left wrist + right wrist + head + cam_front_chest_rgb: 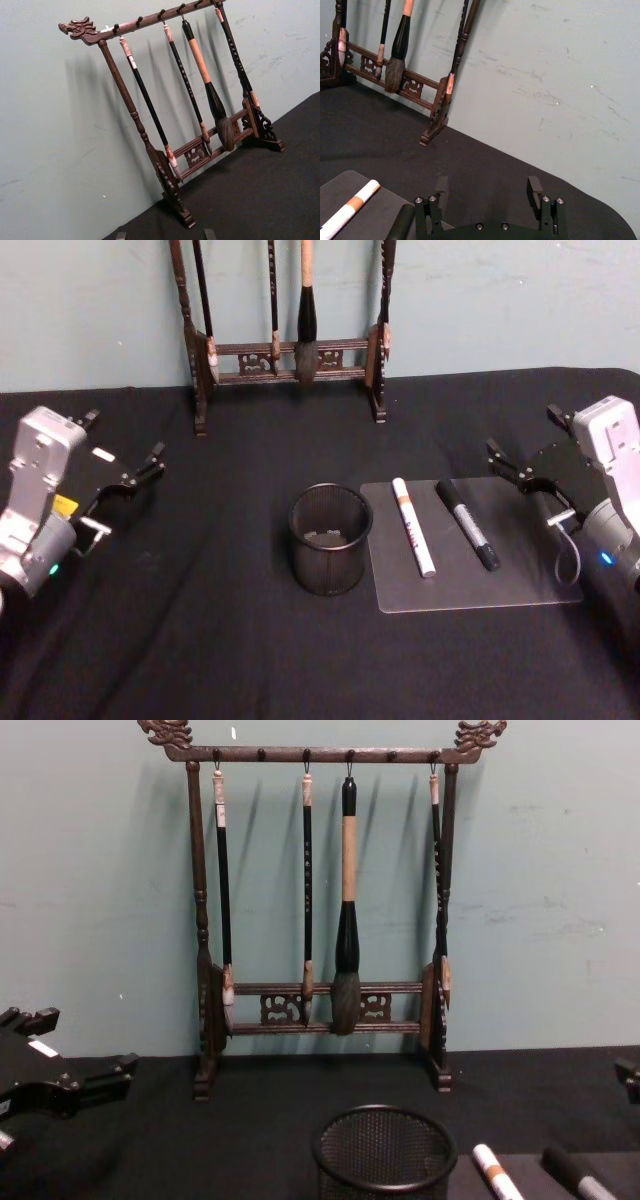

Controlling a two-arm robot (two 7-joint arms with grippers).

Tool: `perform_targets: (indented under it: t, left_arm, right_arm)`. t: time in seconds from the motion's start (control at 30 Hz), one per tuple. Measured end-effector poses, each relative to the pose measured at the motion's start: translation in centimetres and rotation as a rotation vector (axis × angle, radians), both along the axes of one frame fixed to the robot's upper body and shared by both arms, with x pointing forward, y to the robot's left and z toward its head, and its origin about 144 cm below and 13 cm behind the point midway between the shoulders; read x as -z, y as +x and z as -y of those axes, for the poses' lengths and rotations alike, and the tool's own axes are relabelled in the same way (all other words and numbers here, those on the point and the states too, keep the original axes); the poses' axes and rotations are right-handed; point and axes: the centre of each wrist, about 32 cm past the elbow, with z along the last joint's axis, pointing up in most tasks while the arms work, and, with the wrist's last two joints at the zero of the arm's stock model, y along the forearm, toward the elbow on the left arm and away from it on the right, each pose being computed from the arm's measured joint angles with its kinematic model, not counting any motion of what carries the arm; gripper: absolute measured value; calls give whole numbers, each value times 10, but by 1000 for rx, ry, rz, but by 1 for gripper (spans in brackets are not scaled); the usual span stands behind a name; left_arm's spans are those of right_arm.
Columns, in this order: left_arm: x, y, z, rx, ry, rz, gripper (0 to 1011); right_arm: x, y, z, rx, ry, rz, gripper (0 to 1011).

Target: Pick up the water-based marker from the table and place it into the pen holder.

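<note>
The pen holder [330,540], a round black mesh cup, stands mid-table and also shows low in the chest view [385,1152]. To its right, two markers lie side by side on a grey mat [500,580]: a white one with an orange band [413,527] and a black one [467,524]. I cannot tell which of them is the water-based marker. My right gripper [522,430] hovers open above the mat's far right corner, and the wrist view shows nothing between its fingers [441,186]. At the table's left side my left gripper [125,434] hangs open and holds nothing.
A tall dark wooden brush rack [285,350] with several hanging brushes stands at the back of the black table against the green wall. Bare black cloth lies between the cup and the left arm.
</note>
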Motion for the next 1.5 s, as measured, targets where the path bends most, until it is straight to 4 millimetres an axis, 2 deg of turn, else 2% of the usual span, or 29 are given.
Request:
perform_targets:
  t: [0.93,1.5]
  left_arm:
    - [0,0,0,0,0,0,1001]
    - [0,0,0,0,0,0,1001]
  right_arm:
    - [0,0,0,0,0,0,1002]
    - [-12,11,-1,-85,56,-132,1002]
